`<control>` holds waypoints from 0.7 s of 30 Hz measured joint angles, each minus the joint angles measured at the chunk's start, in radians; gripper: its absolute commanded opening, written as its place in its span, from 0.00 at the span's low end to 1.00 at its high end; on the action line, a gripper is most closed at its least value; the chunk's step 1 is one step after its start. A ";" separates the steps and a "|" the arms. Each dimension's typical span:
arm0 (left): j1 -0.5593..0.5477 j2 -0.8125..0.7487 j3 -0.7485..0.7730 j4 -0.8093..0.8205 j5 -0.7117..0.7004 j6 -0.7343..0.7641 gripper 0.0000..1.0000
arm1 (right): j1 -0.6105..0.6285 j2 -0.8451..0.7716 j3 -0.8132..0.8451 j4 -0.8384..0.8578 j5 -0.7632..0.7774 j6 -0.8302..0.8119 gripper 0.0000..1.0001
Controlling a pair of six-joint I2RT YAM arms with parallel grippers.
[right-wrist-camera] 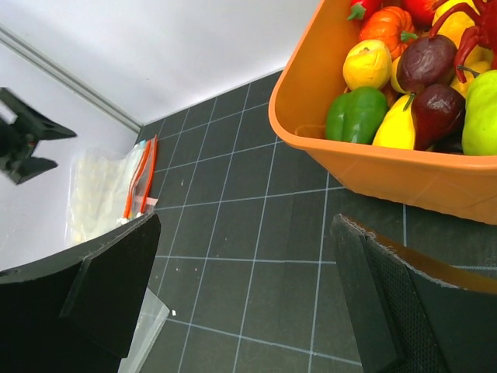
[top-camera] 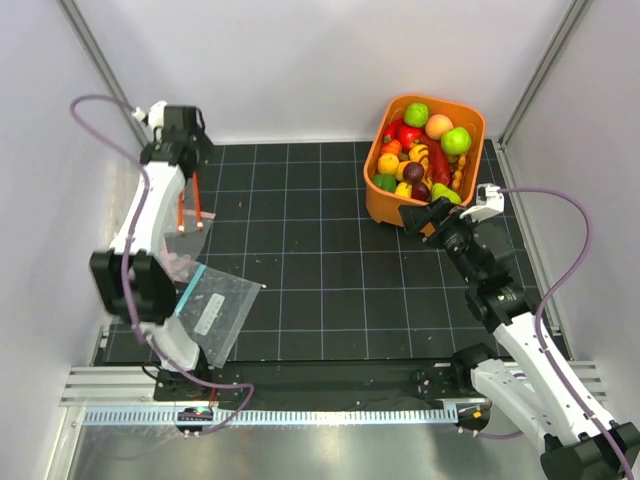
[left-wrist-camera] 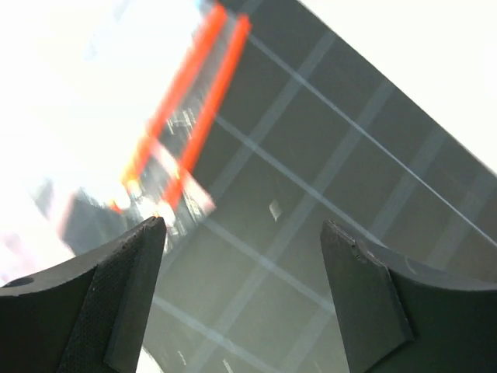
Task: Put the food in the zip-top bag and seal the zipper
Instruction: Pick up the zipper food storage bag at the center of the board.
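**Status: early stage.** No item has been transferred.

- The small glossy toy fruits and vegetables (top-camera: 428,155) all lie piled in the orange plastic tub (top-camera: 380,200) at the far right of the black gridded mat (top-camera: 320,260).
- The clear floppy zip-top bag (top-camera: 183,243) lies flat at the far left, well apart from the tub. No food is visible inside it.
- The thin orange-red zipper (left-wrist-camera: 203,116) shows as two separate strips, so the mouth appears unsealed.
- The left gripper (left-wrist-camera: 242,233) hovers over the zipper end of the bag, jaws wide apart, holding nothing.
- The right gripper (right-wrist-camera: 245,233) is just beside the tub's near wall, jaws wide apart, holding nothing.
- A second clear bag with a teal-blue edge (top-camera: 220,310) lies nearer the left arm's base and is not part of the task.

**Outstanding:** open the bag, load the food, press the zipper closed.
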 measured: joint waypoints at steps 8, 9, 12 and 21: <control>0.005 0.422 0.391 -0.336 -0.153 0.188 0.73 | 0.000 -0.027 0.000 0.004 -0.011 0.000 1.00; 0.005 0.447 0.398 -0.351 -0.166 0.204 0.73 | 0.000 -0.030 0.000 0.006 -0.011 0.000 0.99; 0.005 0.524 0.414 -0.396 -0.217 0.255 0.71 | 0.000 -0.031 0.000 0.012 -0.012 0.000 1.00; 0.033 0.731 0.552 -0.451 -0.329 0.341 0.53 | 0.000 -0.037 0.000 0.011 -0.012 0.000 1.00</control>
